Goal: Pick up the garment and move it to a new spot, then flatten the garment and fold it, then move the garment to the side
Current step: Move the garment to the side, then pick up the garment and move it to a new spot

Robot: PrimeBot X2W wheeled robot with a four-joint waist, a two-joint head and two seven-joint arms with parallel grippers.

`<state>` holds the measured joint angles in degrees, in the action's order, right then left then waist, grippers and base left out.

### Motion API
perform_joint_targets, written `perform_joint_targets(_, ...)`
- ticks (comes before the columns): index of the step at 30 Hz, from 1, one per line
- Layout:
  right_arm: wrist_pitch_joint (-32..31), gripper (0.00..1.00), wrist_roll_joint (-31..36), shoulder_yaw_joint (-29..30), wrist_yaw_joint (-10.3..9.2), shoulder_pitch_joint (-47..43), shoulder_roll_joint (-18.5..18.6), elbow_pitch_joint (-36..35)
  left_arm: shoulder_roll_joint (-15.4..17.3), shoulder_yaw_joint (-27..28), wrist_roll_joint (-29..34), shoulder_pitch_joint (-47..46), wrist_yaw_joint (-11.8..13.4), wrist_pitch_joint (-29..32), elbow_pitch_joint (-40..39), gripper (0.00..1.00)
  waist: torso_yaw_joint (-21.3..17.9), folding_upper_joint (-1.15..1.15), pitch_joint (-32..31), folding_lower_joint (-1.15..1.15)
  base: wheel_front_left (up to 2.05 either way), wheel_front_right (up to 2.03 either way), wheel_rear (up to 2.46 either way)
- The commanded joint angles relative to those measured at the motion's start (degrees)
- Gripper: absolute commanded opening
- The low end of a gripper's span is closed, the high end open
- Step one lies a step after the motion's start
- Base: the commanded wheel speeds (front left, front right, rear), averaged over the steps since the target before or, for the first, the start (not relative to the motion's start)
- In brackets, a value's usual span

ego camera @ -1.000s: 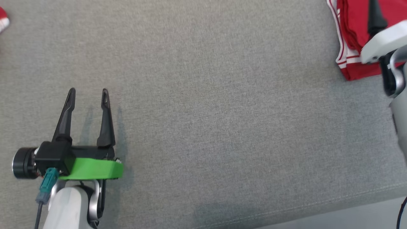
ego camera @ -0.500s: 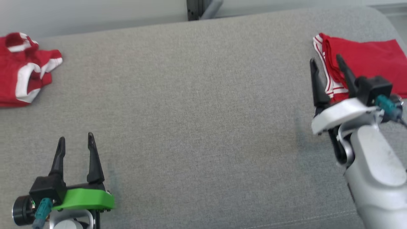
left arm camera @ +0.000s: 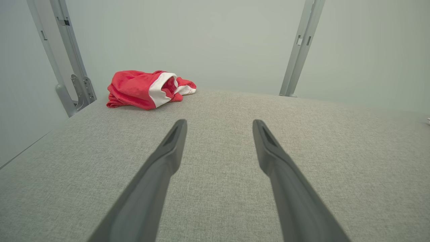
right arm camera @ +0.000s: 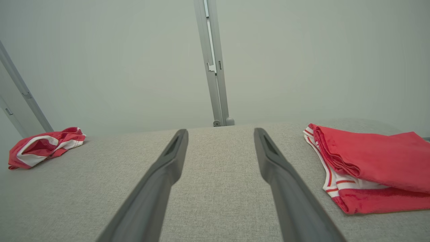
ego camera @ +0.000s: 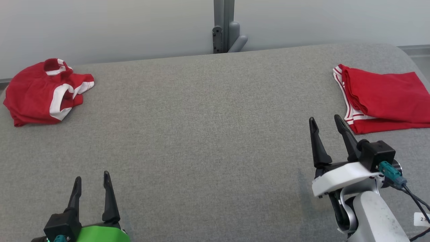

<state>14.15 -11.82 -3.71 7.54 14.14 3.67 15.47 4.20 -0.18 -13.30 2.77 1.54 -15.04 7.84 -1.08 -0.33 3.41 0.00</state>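
Observation:
A folded red garment (ego camera: 386,97) with white stripes lies flat at the far right of the grey padded table (ego camera: 208,127); the right wrist view has this folded garment (right arm camera: 369,161) at its right. My right gripper (ego camera: 324,118) stands open just in front of the folded garment's near left corner, apart from it, with nothing between its fingers (right arm camera: 221,130). A crumpled red and white garment (ego camera: 33,97) sits at the far left (left arm camera: 134,89) (right arm camera: 40,148). My left gripper (ego camera: 92,175) is open and empty near the front left (left arm camera: 220,121), well short of the crumpled garment.
A pale wall and a grey metal post (ego camera: 224,27) stand behind the table's far edge. Slanted metal struts (left arm camera: 72,77) rise beside the crumpled garment. The grey fabric stretches bare between the two garments.
The head camera has tilted up, bringing the far edge and wall into view. My right gripper has drawn back off the folded garment toward the near side, still open. The left gripper stays open.

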Motion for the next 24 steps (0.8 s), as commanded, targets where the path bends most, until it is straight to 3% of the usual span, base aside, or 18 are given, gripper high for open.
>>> perform_joint_targets(1,-0.5,1.00,0.7,0.1,-0.10,-3.1,-0.5,-1.5,-0.5,-0.3,-0.2,1.4,-0.4,-0.1,0.6,1.00,1.1,0.33,-1.6,0.00,0.00,0.00,0.00)
perform_joint_targets(24,-1.0,1.00,-3.0,-1.4,-0.10,-7.8,-0.8,-3.6,-1.1,-0.4,1.4,-0.6,-1.8,-0.1,2.7,1.00,2.0,0.33,-2.7,0.00,0.00,0.00,0.00)
